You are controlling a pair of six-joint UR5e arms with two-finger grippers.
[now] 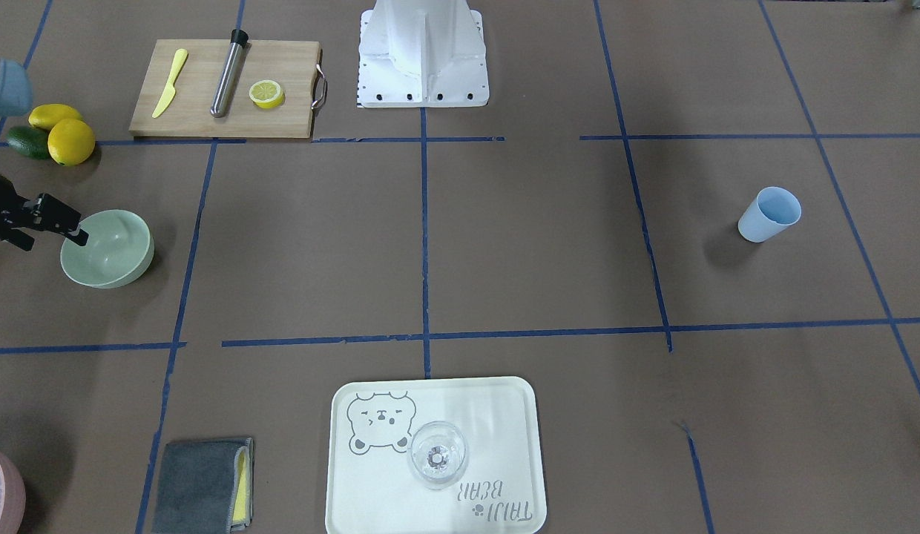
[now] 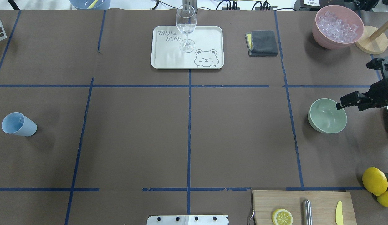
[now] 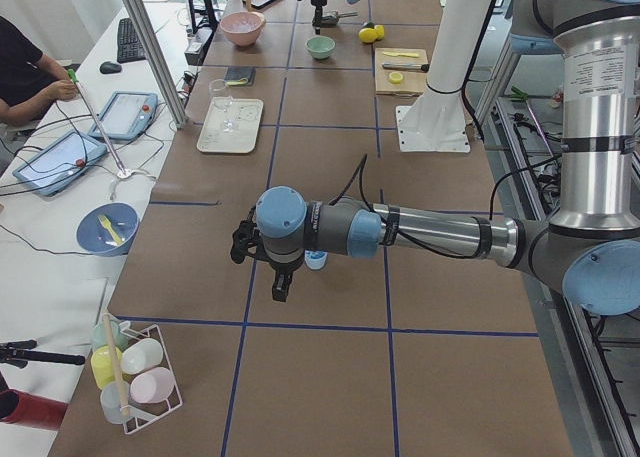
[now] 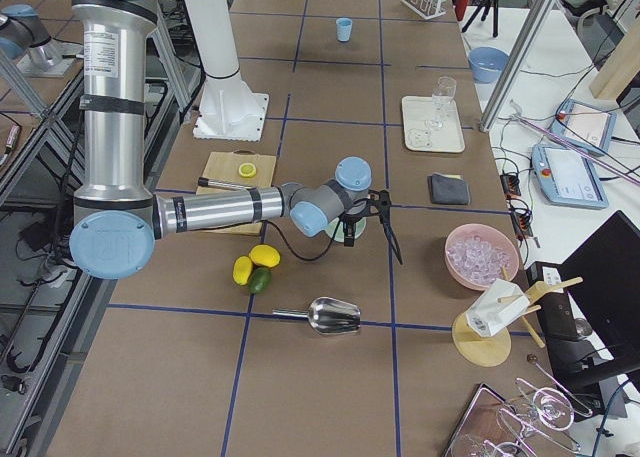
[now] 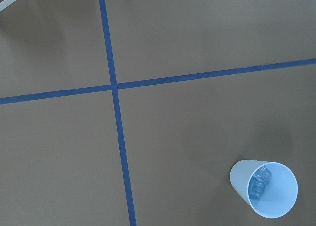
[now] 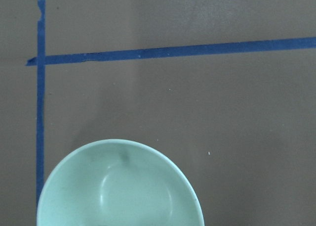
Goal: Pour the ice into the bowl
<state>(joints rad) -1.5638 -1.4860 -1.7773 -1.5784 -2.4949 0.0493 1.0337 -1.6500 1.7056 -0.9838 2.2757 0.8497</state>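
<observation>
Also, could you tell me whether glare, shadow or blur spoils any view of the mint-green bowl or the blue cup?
Front-facing view: even light, the pale mint-green bowl sharp, its shadow soft; no glare band washes the cream bear-print tray. Right wrist view: bowl cropped at the bottom edge, mild sheen inside. Left wrist view: the blue plastic cup crisp, clear ice cubes legible inside.

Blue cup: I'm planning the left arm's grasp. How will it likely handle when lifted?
The blue cup looks like thin, smooth plastic, so probably light and may flex or slip under a hard squeeze. It holds only a few ice cubes, adding little weight. Its base seems narrower than its rim, so a sideways nudge could tip it.
</observation>
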